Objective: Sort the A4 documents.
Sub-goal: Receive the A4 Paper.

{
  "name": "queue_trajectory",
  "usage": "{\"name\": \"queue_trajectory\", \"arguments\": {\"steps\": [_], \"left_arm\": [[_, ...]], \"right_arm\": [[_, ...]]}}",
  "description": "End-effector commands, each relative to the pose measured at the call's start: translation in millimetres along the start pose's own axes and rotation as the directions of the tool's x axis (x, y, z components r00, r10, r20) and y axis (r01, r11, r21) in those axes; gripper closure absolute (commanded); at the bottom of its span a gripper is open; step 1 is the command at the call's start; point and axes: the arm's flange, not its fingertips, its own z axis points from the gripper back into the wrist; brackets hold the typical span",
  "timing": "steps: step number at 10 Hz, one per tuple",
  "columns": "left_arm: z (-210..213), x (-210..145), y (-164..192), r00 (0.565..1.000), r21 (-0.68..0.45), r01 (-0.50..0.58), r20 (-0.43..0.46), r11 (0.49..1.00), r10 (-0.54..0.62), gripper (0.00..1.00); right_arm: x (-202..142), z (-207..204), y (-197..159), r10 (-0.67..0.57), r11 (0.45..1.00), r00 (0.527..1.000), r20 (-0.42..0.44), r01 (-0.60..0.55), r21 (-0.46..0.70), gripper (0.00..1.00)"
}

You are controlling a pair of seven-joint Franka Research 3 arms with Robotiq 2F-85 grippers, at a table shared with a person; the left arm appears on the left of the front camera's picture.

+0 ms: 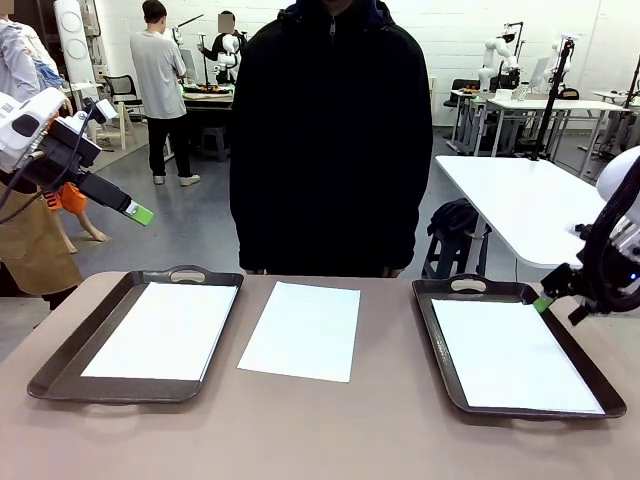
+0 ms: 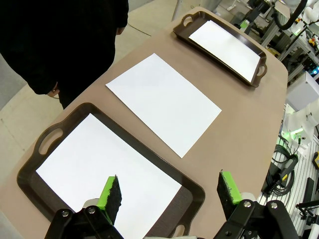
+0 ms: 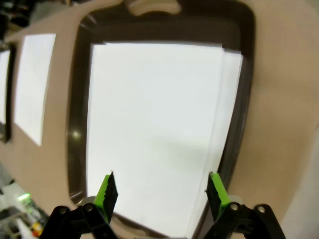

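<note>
Three lots of white A4 documents are in sight. One sheet (image 1: 160, 330) lies in the left dark tray (image 1: 60, 372), one (image 1: 300, 330) lies bare on the table between the trays, and slightly offset sheets (image 1: 515, 355) fill the right tray (image 1: 432, 330). My left gripper (image 1: 138, 212) hangs high above and left of the left tray; in the left wrist view it (image 2: 169, 189) is open and empty over that tray's sheet (image 2: 99, 164). My right gripper (image 1: 543, 303) hovers just over the right tray's far right rim, open and empty (image 3: 162, 186) above the sheets (image 3: 154, 124).
A person in a black jacket (image 1: 330, 140) stands at the far edge of the table, behind the middle sheet. A white table (image 1: 520, 205) stands behind on the right. Bare brown tabletop (image 1: 300, 430) runs along the near edge.
</note>
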Motion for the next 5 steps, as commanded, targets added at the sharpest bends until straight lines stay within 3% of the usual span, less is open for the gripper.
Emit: {"name": "queue_trajectory", "arguments": {"steps": [1, 3, 5], "left_arm": [[0, 0, -1, 1.000, 0.001, 0.006, 0.000, 1.000, -0.006, 0.00], [0, 0, -1, 1.000, 0.001, 0.006, 0.000, 1.000, -0.006, 0.00], [0, 0, -1, 1.000, 0.001, 0.006, 0.000, 1.000, -0.006, 0.00]], "right_arm": [[-10, 68, 40, 0.241, 0.964, 0.956, 0.166, -0.256, 0.071, 0.07], [-21, 109, 63, 0.396, 0.896, 0.883, 0.252, -0.431, 0.101, 0.07], [-38, 135, 83, 0.548, 0.786, 0.779, 0.305, -0.604, 0.132, 0.07]]}}
